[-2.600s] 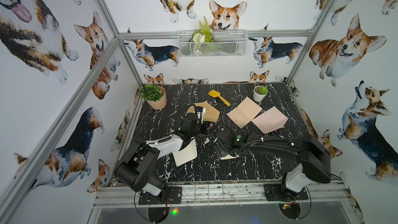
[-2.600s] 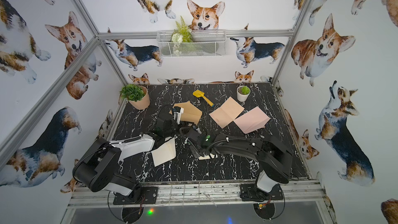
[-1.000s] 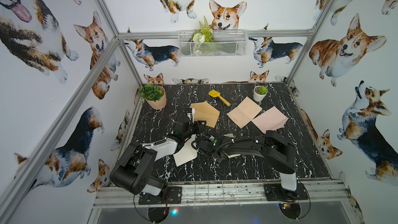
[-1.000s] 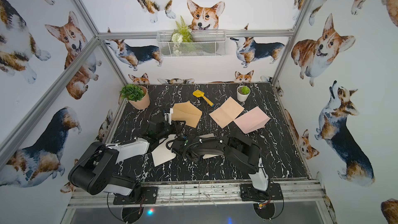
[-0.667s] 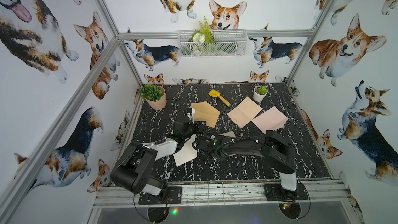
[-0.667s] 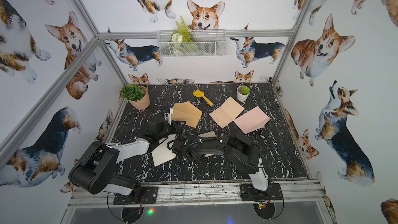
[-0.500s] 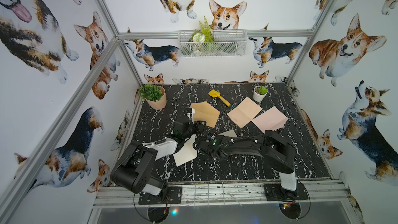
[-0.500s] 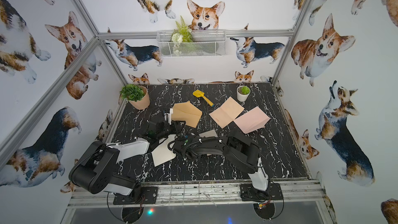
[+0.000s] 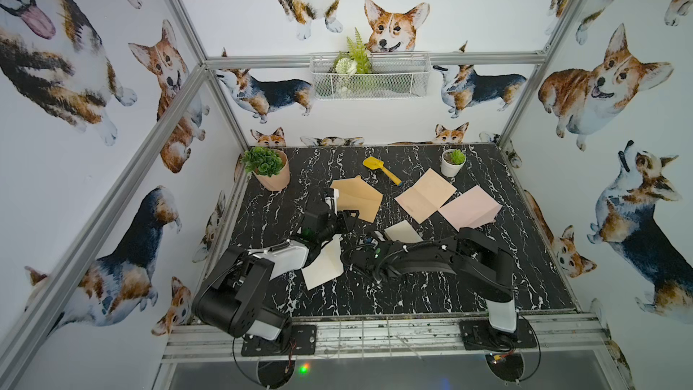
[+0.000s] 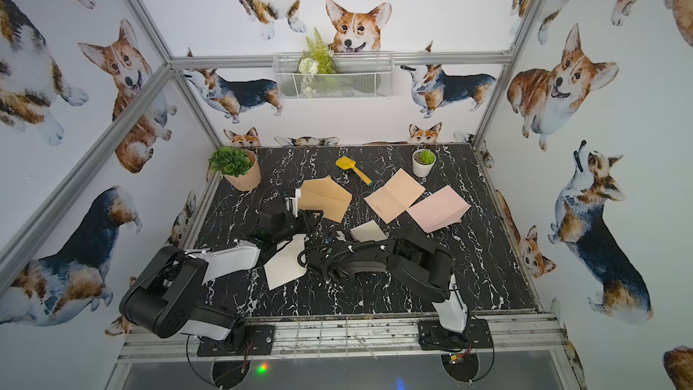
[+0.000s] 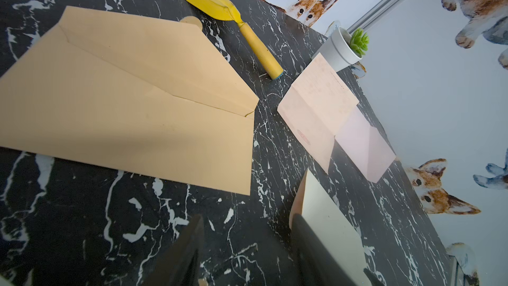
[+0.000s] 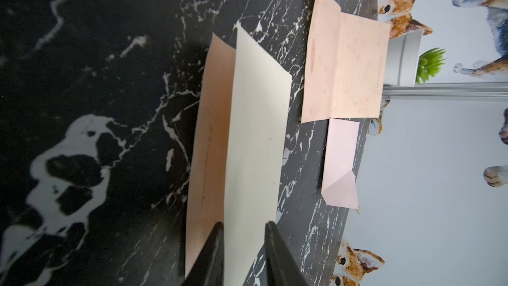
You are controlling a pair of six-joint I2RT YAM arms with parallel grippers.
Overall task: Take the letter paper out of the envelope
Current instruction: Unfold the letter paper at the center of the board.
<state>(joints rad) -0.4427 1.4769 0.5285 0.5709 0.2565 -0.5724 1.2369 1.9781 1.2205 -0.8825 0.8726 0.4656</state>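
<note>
Cream paper envelope point(image 12: 255, 133) stands folded and part open near the middle of the black marble-patterned worktop point(image 9: 431, 294). Peach letter paper point(image 12: 210, 138) shows as a long strip along one long edge of the envelope. The cream face covers the rest, so how much is inside cannot be told. Right jaws: narrow gap, fingers point(image 12: 213, 251) on either side of the envelope's near end, cream paper filling the gap; cannot tell whether they pinch it. Left jaws: roughly half open, only bare worktop between the fingers point(image 11: 189, 246); one finger is just beside the envelope's edge, contact unclear. Farther back are a tan paper envelope point(image 9: 356, 198), a yellow plastic toy shovel point(image 9: 380, 170) and an unfolded peach sheet point(image 9: 425, 195) touching a pink paper envelope point(image 9: 468, 210). A small white pot with a green succulent point(image 9: 453, 163) is near the back edge. A second cream sheet point(image 9: 323, 266) lies toward the front, partly under the left arm point(image 9: 285, 256).
</note>
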